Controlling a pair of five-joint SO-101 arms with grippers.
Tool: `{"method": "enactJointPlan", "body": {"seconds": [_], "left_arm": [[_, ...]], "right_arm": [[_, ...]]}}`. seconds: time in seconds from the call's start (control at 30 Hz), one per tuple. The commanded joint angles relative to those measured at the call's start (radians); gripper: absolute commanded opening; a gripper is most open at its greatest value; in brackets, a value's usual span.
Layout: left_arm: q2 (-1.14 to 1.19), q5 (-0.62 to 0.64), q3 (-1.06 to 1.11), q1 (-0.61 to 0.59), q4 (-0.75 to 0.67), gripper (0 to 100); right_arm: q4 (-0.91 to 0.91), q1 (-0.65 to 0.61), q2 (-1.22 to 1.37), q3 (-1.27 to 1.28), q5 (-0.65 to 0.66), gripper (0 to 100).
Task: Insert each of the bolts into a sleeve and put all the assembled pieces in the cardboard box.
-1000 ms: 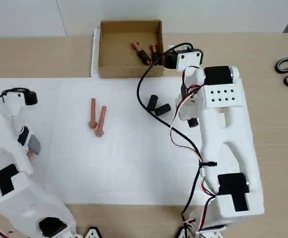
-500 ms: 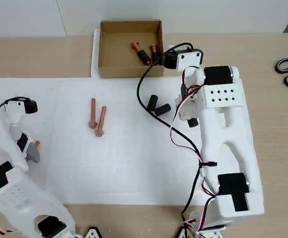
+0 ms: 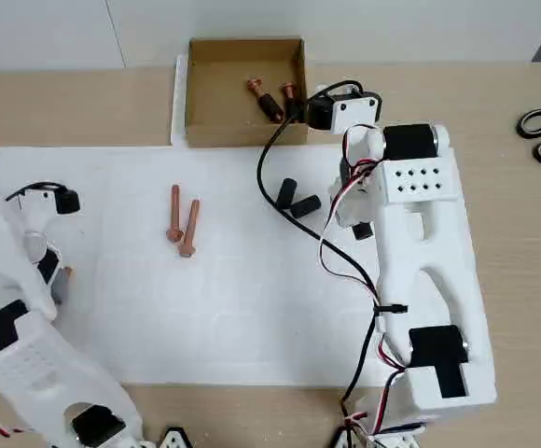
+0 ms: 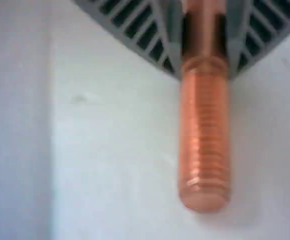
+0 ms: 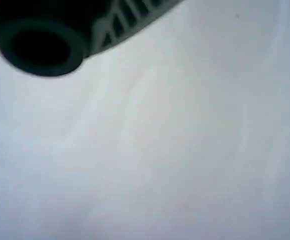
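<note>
Wooden table (image 3: 522, 243) under white sheet (image 3: 233, 299)

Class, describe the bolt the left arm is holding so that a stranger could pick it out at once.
Find the white sheet and follow it to the left arm at its left edge. The copper bolt is clamped in that arm's jaws, whereas two other bolts lie loose mid-sheet.

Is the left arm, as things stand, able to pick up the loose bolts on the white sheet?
Probably not: the left tool is shut on a bolt, so it has no free grip. Nothing on the white sheet stands between that arm and the loose bolts.
</note>
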Motion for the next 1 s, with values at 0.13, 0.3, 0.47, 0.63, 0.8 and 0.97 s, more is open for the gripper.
{"method": "enactJointPlan", "body": {"seconds": [0.13, 0.3, 0.47, 0.63, 0.8, 0.97], "left_arm": [[-0.281, -0.005, -0.076, 0.137, 0.104, 1], [-0.399, -0.110, -0.071, 0.324, 0.104, 1], [-0.379, -0.183, -0.045, 0.514, 0.071, 1], [-0.295, -0.361, -0.045, 0.624, 0.012, 1], [-0.198, -0.497, -0.045, 0.641, 0.005, 1], [-0.114, -0.611, -0.045, 0.640, 0.012, 1]], "right_arm": [[0.004, 0.007, -0.048, -0.038, -0.015, 0.4], [0.005, 0.007, -0.051, -0.038, -0.015, 0.4], [0.007, 0.008, -0.054, -0.038, -0.015, 0.4], [0.008, 0.008, -0.054, -0.038, -0.015, 0.4], [0.008, 0.012, -0.054, -0.038, -0.015, 0.4], [0.008, 0.012, -0.050, -0.038, -0.015, 0.4]]}}
